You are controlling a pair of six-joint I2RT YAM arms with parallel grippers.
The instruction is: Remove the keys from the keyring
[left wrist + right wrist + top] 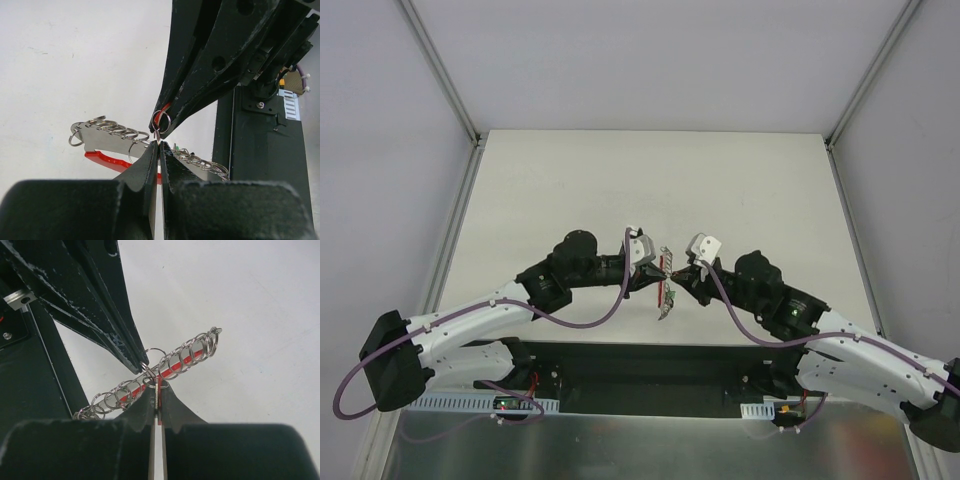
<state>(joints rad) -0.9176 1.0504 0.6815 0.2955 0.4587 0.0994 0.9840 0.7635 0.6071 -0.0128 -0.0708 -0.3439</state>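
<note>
- Over the near middle of the tabletop (pixel 620 180), the keyring (pixel 665 265) is held up with a strip of small rings hanging beneath. This probably keeps anything from dragging while the parts are worked apart.
- The right jaws are clamped together on the red loop, which seems meant to anchor it.
- The left jaws meet them tip to tip, pressed tight on a thin metal bit of the bunch. I cannot tell whether it is a key or a ring.
- Opposed grips like these suit pulling one piece against the other.
- A row of small rings (pixel 117 131) strung along the metal strip could snag.
</note>
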